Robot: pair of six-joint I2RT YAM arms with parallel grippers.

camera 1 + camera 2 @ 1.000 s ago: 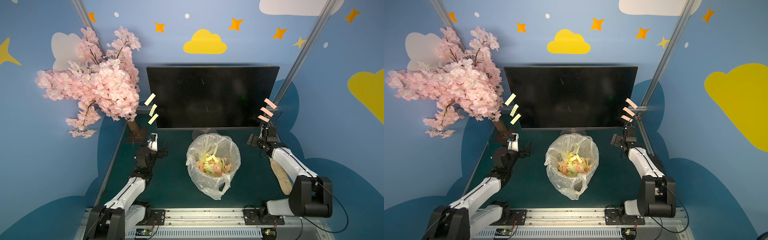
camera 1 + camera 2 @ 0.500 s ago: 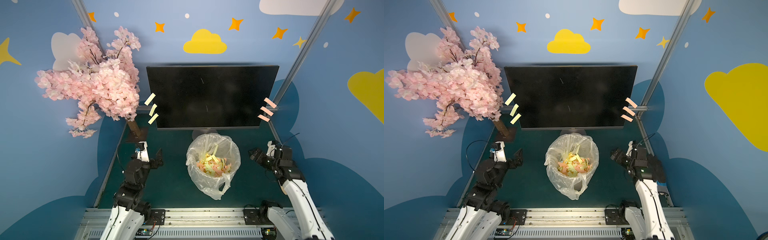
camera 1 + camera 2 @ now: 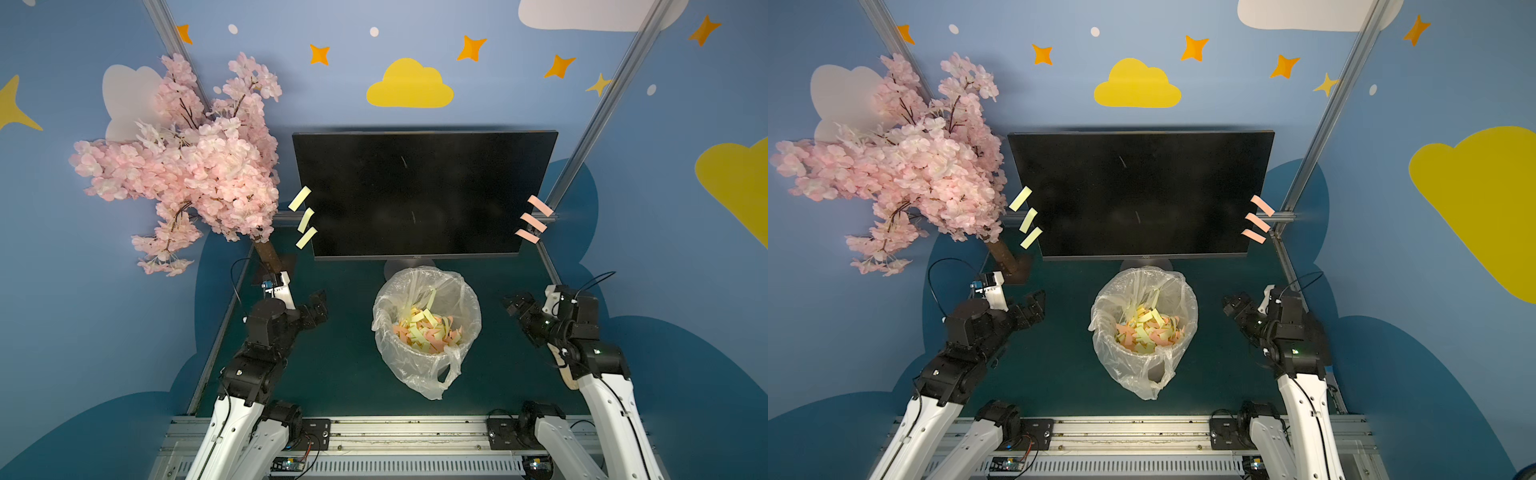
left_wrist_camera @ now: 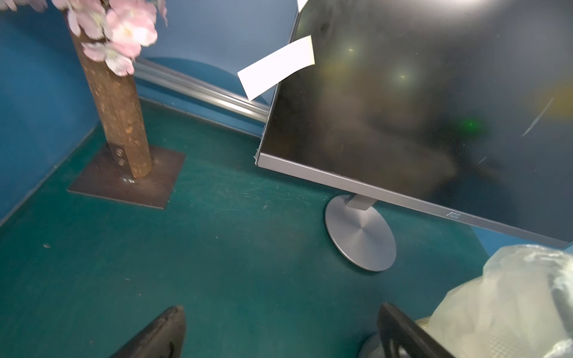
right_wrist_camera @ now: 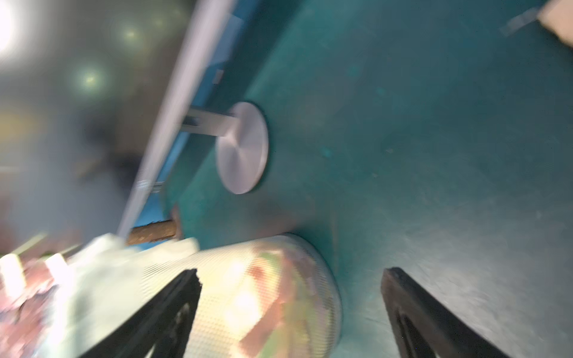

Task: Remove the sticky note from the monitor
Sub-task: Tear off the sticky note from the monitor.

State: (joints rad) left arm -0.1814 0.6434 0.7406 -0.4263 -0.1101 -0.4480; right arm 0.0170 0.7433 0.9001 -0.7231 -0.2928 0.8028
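Green surface (image 3: pixel 340 374) carries the monitor (image 3: pixel 419 195) at the back, yellow sticky notes (image 3: pixel 306 220) on its left edge, pink sticky notes (image 3: pixel 534 222) on its right. Left pincer (image 3: pixel 319 306) and right pincer (image 3: pixel 516 305) hover spread apart, empty.

- Pink blossom tree (image 3: pixel 187 166) at the counter's (image 3: pixel 345 365) far left corner, brown trunk (image 4: pixel 114 102) upright on a dark square plate (image 4: pixel 102 183).
- Mid-counter, a bin (image 3: pixel 411 370) lined with a clear bag, partly filled with yellow and pink strips (image 3: pixel 424 332).
- Blue walls (image 3: pixel 498 104) with a yellow cloud (image 3: pixel 409 85) and orange stars (image 3: pixel 471 48).
- Metal posts (image 3: pixel 590 124) in the back corners.
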